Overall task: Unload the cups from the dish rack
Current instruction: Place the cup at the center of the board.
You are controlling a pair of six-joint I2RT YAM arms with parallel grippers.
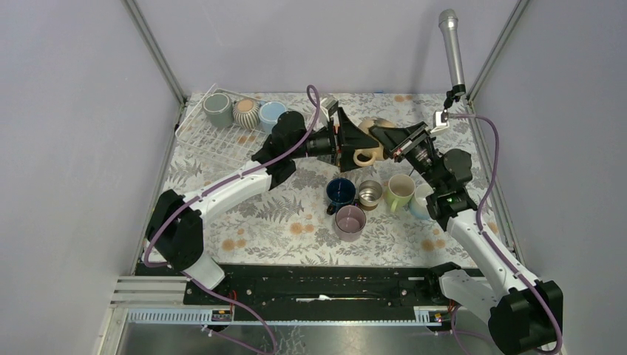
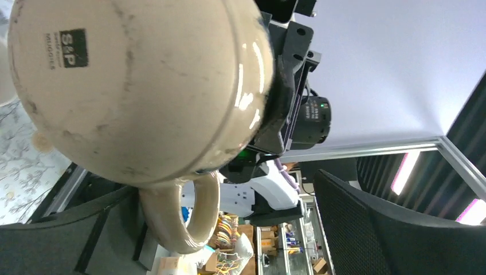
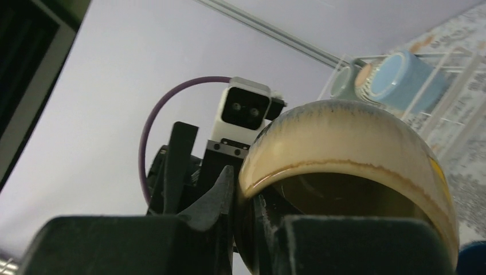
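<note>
Handing over: tan mug (image 1: 367, 153) aloft between both arms, above the surface (image 1: 281, 214), well apart from the rack (image 1: 214, 137).
Right fingers (image 3: 220, 195): pinched tight on the mug's rim.
Left fingers (image 2: 367, 229): spread wide, holding nothing.
Do well: draw the left fingers straight back, clear of the handle.
Hidden: set-down spot; depth of the rim grip.

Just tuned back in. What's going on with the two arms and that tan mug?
The right gripper is shut on the rim of the tan mug, holding it in the air above the table. The left gripper faces the mug's base with its fingers spread, not gripping it. In the rack at the far left sit a grey mug, a ribbed mug and a light blue mug. A navy mug, steel mug, pale green mug and mauve mug stand on the table.
</note>
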